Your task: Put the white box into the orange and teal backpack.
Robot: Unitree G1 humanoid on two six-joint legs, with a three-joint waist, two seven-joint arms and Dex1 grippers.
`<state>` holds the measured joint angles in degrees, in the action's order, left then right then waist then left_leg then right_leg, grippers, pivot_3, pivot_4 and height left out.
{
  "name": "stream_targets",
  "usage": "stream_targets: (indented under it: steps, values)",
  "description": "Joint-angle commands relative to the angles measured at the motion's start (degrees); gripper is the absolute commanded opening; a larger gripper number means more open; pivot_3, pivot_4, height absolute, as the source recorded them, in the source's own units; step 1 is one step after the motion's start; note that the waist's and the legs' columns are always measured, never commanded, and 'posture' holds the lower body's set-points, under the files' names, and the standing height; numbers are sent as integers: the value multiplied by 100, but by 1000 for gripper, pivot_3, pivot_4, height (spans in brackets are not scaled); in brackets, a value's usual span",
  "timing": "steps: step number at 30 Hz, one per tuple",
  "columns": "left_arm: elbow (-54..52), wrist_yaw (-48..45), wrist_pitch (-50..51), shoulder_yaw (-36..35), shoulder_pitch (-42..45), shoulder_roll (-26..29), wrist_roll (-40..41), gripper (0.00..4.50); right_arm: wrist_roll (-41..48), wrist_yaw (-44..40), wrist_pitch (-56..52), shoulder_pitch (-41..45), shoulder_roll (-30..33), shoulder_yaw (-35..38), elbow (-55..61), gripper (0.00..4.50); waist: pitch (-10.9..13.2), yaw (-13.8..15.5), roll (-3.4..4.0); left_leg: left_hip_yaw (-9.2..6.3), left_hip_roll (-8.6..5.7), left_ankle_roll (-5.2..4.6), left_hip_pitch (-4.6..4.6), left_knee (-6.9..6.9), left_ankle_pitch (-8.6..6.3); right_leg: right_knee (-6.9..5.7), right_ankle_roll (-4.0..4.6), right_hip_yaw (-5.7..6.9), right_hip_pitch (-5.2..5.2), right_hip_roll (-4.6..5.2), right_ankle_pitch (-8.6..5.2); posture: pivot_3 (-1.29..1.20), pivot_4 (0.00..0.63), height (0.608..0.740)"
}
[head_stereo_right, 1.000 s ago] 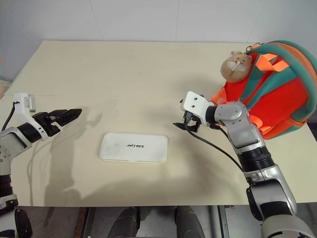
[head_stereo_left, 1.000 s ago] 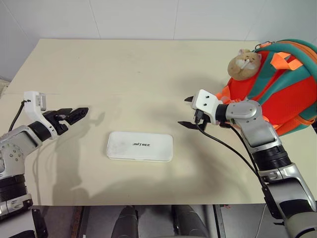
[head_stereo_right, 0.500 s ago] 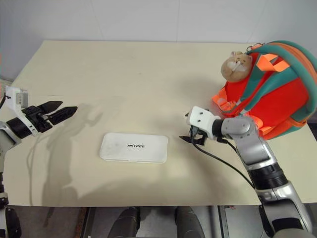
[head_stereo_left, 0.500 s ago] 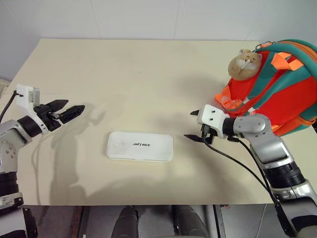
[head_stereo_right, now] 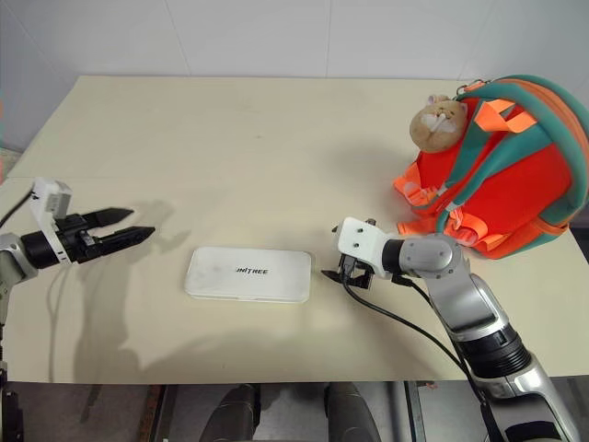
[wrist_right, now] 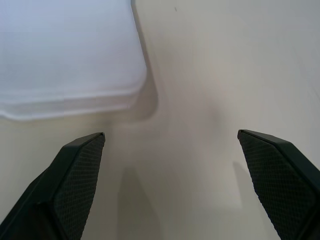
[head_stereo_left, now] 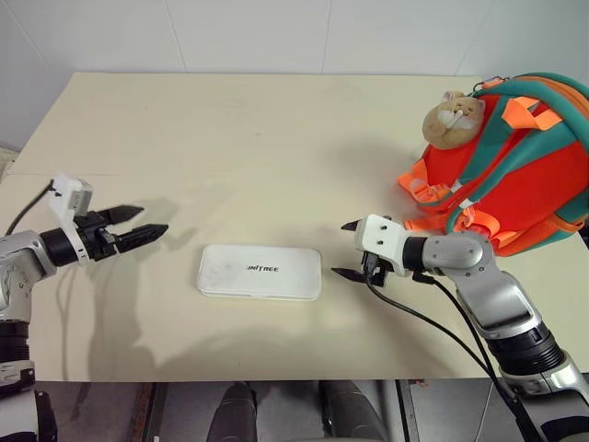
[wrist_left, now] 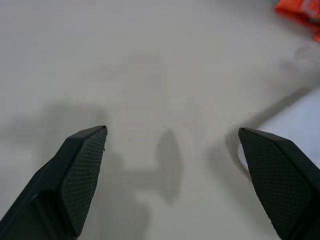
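Left eye view: one white box (head_stereo_left: pixel 260 272), one backpack (head_stereo_left: pixel 515 170).

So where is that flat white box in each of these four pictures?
Left eye view: the white box lies low on the table, between the two hands.
Right eye view: same spot, box at.
Left wrist view: one pale corner at the picture's edge.
Right wrist view: a rounded corner beyond the fingers.
Shared landmark: the orange and teal backpack, a scrap of it at.

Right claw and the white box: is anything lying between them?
Nothing: in the left eye view a short strip of bare table separates the open right claw from the white box.
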<state>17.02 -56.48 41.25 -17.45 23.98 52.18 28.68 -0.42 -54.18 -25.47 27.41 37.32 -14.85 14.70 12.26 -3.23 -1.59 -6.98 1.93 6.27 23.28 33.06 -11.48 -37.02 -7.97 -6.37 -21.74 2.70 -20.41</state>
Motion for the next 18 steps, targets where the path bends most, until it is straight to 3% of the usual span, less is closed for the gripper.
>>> stream_targets:
  steps: [1,11,18]
  values:
    - [116,11,1140,23,93,110,318,4500,25,59,-30,-18,-47,-32,277,4489,0,1,0,0,0,0,0,1,0,-2,0,0,0,0,0,0,150,740]
    - [113,-208,2662,234,161,-160,878,4500,-13,100,32,199,-268,-215,137,4489,0,7,0,-2,0,1,-4,4,1,-13,2,1,0,0,-1,0,150,740]
    - [726,-7,3273,-131,618,-524,1200,4500,-23,74,210,308,-297,-266,-110,4489,-1,15,-1,-4,-1,1,-4,13,2,-19,2,3,1,0,-1,0,150,740]
